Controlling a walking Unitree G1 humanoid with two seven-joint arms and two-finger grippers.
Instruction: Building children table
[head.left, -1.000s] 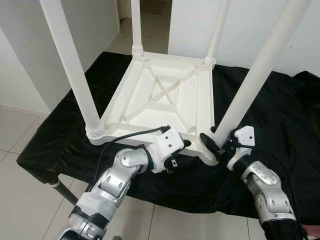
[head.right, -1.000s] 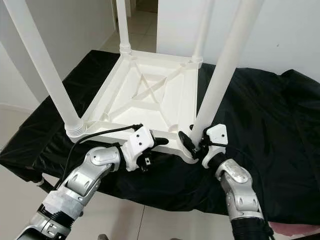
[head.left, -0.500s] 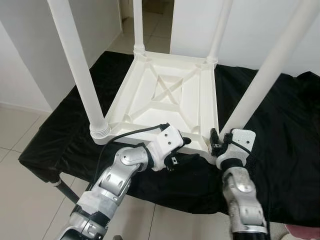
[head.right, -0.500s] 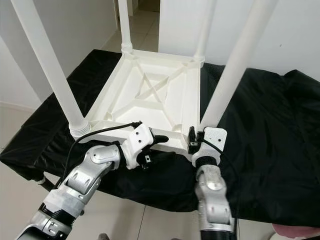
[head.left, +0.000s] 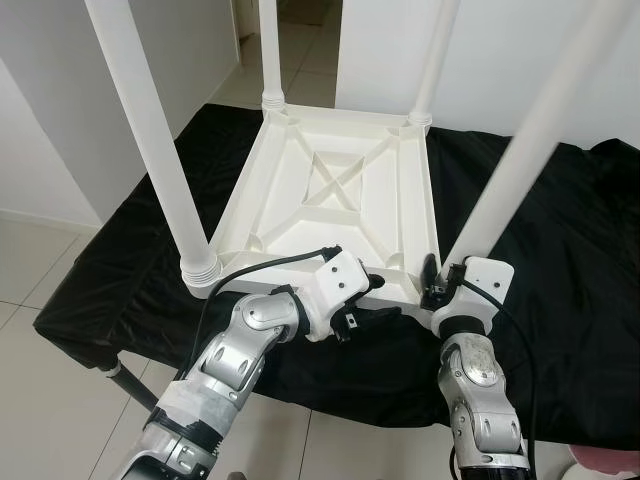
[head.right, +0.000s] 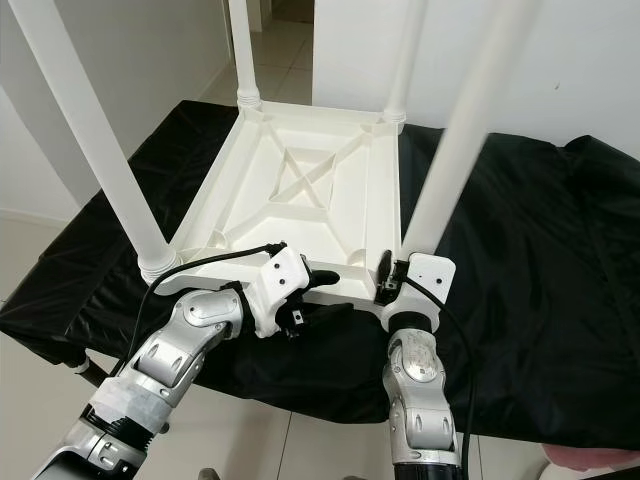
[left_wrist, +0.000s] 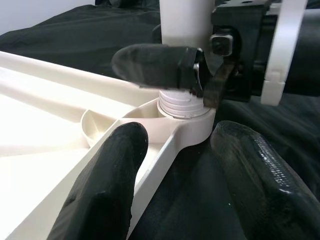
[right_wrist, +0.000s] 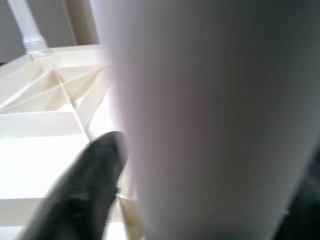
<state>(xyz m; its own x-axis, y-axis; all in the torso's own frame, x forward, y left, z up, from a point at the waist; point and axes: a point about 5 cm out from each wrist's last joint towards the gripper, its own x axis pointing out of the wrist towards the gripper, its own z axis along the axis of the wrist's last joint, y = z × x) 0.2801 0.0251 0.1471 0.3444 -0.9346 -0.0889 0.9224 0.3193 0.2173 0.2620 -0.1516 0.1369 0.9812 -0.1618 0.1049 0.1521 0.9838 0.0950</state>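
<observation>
The white table (head.left: 340, 200) is laid upside down on a black cloth (head.left: 560, 250), with its four legs pointing straight up. The tops of the legs are cut off. The near right leg (head.left: 500, 190) is gripped near its bottom by the right gripper (head.left: 432, 285). The left gripper (left_wrist: 175, 150) is held open around the table's near edge, beside that corner.

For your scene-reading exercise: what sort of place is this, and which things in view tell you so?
Probably a room in a home, used as a makeshift assembly spot: pale floor tiles, plain white walls, and an upturned white children's table lying on a black-draped work surface.
</observation>
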